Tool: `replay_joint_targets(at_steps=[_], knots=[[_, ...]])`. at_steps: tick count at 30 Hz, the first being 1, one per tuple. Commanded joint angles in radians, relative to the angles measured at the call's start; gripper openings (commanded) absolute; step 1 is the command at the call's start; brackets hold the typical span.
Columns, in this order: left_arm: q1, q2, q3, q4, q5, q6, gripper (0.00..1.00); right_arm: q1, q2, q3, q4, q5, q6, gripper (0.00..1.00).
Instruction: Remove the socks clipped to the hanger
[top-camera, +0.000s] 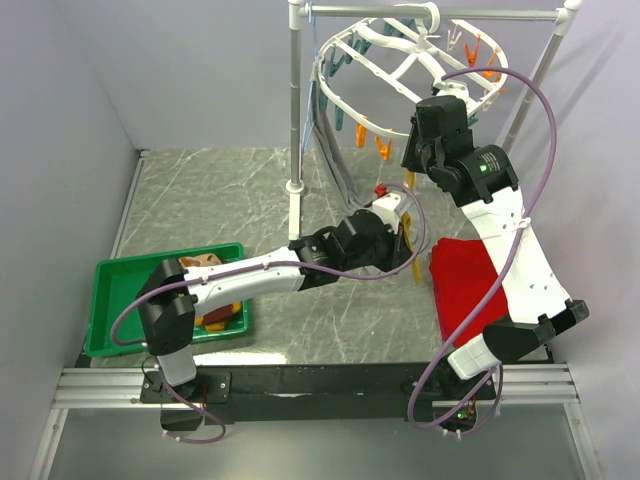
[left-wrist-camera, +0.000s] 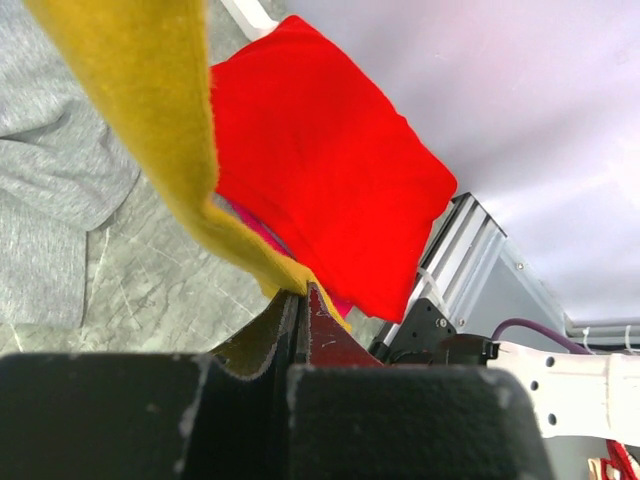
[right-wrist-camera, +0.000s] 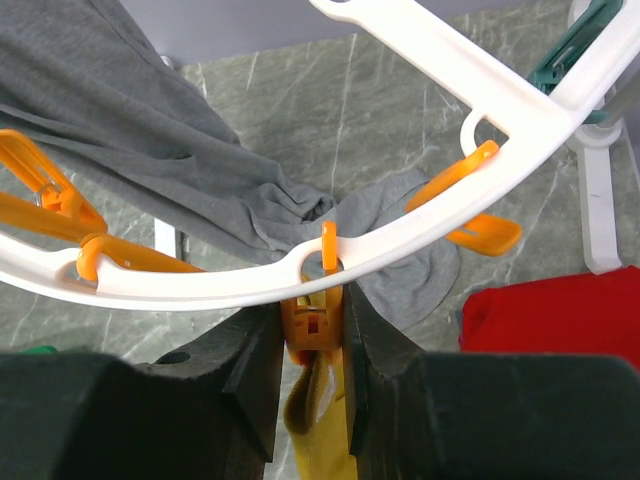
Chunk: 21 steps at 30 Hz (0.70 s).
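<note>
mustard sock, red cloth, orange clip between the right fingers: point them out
mustard sock (left-wrist-camera: 150, 120), left wrist view, mid-length of the fabric
red cloth (left-wrist-camera: 320, 170), left wrist view, its centre
orange clip (right-wrist-camera: 314, 326), right wrist view, body below the ring

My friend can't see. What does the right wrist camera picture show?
The right gripper pinches an orange clip on the white hanger, with a mustard sock dangling from it. A grey tank top and red cloth show behind.

Sock (left-wrist-camera: 150, 120) hangs from clip (right-wrist-camera: 315, 325) under hanger (right-wrist-camera: 200, 285); tray (top-camera: 110, 300) left, cloth (top-camera: 470, 280) right.
</note>
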<state>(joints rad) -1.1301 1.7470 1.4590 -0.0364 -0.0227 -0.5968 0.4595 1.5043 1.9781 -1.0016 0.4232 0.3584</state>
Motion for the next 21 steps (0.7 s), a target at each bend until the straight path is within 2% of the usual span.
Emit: replay_joint_targets(at_steps=[1, 10, 17, 21], knots=[[-0.008, -0.064, -0.018, 0.015, 0.027, -0.026, 0.01, -0.016, -0.022, 0.018, 0.054, -0.012, 0.013, 0.00], [-0.008, -0.121, -0.127, 0.027, 0.037, -0.041, 0.01, -0.018, -0.042, 0.002, 0.075, -0.012, 0.017, 0.00], [-0.008, -0.125, -0.141, 0.029, 0.085, -0.057, 0.01, -0.018, -0.055, -0.021, 0.095, -0.027, 0.011, 0.00], [-0.010, -0.184, -0.221, 0.059, 0.076, -0.101, 0.01, -0.021, -0.026, 0.007, 0.064, -0.046, 0.007, 0.00]])
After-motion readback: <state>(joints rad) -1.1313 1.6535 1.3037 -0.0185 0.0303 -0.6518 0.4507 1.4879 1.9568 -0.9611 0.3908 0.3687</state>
